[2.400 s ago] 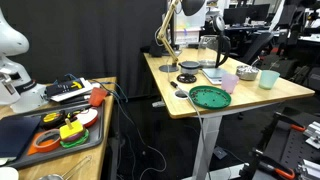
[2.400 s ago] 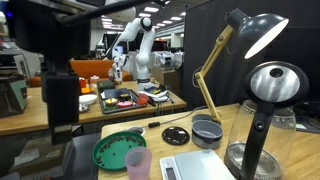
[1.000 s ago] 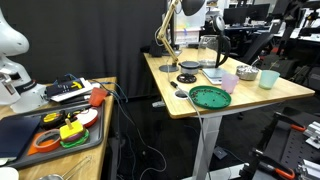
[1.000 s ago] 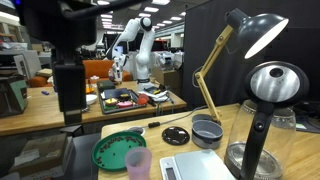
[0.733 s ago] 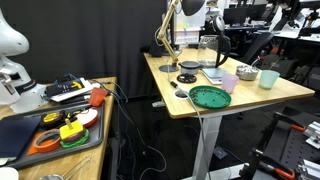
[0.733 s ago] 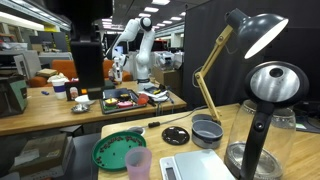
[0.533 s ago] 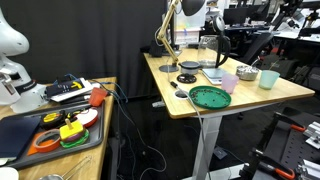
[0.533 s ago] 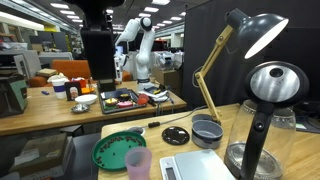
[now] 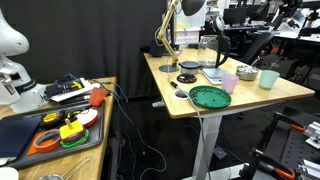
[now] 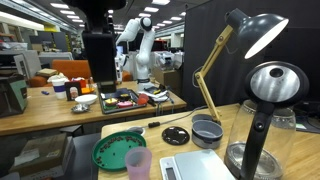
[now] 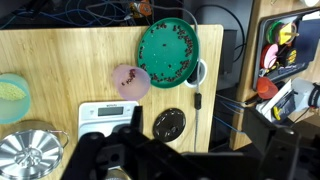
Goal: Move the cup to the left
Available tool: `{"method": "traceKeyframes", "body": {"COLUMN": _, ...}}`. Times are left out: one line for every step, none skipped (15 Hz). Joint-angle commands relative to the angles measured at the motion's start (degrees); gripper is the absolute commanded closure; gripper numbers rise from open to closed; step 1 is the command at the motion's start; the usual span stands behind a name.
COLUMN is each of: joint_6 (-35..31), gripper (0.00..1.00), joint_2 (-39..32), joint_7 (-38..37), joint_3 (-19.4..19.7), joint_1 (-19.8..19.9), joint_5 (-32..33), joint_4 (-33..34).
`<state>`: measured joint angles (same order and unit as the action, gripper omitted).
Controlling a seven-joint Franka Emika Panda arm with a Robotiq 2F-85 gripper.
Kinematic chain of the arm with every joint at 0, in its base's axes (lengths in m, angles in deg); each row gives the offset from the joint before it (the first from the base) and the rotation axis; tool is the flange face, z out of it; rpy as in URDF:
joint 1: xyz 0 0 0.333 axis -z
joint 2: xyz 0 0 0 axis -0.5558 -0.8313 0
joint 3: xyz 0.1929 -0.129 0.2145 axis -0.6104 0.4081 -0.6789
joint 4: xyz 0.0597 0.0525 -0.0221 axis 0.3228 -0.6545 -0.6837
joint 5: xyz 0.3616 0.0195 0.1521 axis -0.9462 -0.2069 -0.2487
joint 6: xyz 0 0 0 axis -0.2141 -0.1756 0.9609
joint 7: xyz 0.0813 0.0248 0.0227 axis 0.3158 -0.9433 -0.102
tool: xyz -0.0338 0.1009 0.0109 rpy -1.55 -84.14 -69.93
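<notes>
The gripper (image 11: 180, 158) appeared only as a dark, blurred mass well above the table (image 11: 60, 50); its jaws were fully open. The pink cup (image 11: 131, 78) stood upright well below it, ungrasped, just beside the green plate (image 11: 167, 48).

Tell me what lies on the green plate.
In the wrist view the plate bears only small dark specks; whether crumbs or print is unclear. The cup covers a bit of its rim.
</notes>
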<state>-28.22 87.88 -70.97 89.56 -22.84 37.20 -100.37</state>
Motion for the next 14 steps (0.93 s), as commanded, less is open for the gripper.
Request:
{"method": "traceKeyframes", "body": {"joint_6": 0.33, "gripper": 0.0, "joint_2": -0.36, "joint_7": 0.72, "joint_3": -1.06, "joint_1": 1.27, "joint_5": -0.84, "joint_4": 0.15}}
{"method": "traceKeyframes", "body": {"joint_6": 0.32, "gripper": 0.0, "joint_2": -0.36, "joint_7": 0.72, "joint_3": -1.06, "joint_1": 1.27, "joint_5": -0.84, "joint_4": 0.15}}
{"method": "traceKeyframes", "body": {"joint_6": 0.32, "gripper": 0.0, "joint_2": -0.36, "joint_7": 0.71, "joint_3": -1.06, "joint_1": 1.27, "joint_5": -0.84, "joint_4": 0.15}}
{"method": "traceKeyframes", "body": {"joint_6": 0.32, "gripper": 0.0, "joint_2": -0.36, "joint_7": 0.71, "joint_3": -1.06, "joint_1": 1.27, "joint_5": -0.84, "joint_4": 0.15}}
{"method": "traceKeyframes", "body": {"joint_6": 0.31, "gripper": 0.0, "joint_2": -0.37, "joint_7": 0.71, "joint_3": -1.06, "joint_1": 1.27, "joint_5": -0.84, "joint_4": 0.15}}
{"method": "traceKeyframes", "body": {"joint_6": 0.31, "gripper": 0.0, "joint_2": -0.37, "joint_7": 0.71, "joint_3": -1.06, "joint_1": 1.27, "joint_5": -0.84, "joint_4": 0.15}}
{"method": "traceKeyframes", "body": {"joint_6": 0.31, "gripper": 0.0, "joint_2": -0.37, "joint_7": 0.71, "joint_3": -1.06, "joint_1": 1.27, "joint_5": -0.84, "joint_4": 0.15}}
{"method": "traceKeyframes", "body": {"joint_6": 0.3, "gripper": 0.0, "joint_2": -0.37, "joint_7": 0.71, "joint_3": -1.06, "joint_1": 1.27, "joint_5": -0.84, "joint_4": 0.15}}
{"method": "traceKeyframes", "body": {"joint_6": 0.3, "gripper": 0.0, "joint_2": -0.37, "joint_7": 0.71, "joint_3": -1.06, "joint_1": 1.27, "joint_5": -0.84, "joint_4": 0.15}}
{"method": "traceKeyframes", "body": {"joint_6": 0.3, "gripper": 0.0, "joint_2": -0.37, "joint_7": 0.7, "joint_3": -1.06, "joint_1": 1.27, "joint_5": -0.84, "joint_4": 0.15}}
{"method": "traceKeyframes", "body": {"joint_6": 0.3, "gripper": 0.0, "joint_2": -0.37, "joint_7": 0.7, "joint_3": -1.06, "joint_1": 1.27, "joint_5": -0.84, "joint_4": 0.15}}
{"method": "traceKeyframes", "body": {"joint_6": -0.98, "gripper": 0.0, "joint_2": -0.58, "joint_7": 0.03, "joint_3": -1.27, "joint_1": 1.63, "joint_5": -0.88, "joint_4": 0.23}}
{"method": "traceKeyframes", "body": {"joint_6": -2.58, "gripper": 0.0, "joint_2": -1.03, "joint_7": -0.59, "joint_3": -1.25, "joint_1": 1.91, "joint_5": -1.25, "joint_4": 0.44}}
{"method": "traceKeyframes", "body": {"joint_6": -4.3, "gripper": 0.0, "joint_2": -1.93, "joint_7": -1.52, "joint_3": -1.1, "joint_1": 2.09, "joint_5": -1.72, "joint_4": 0.94}}
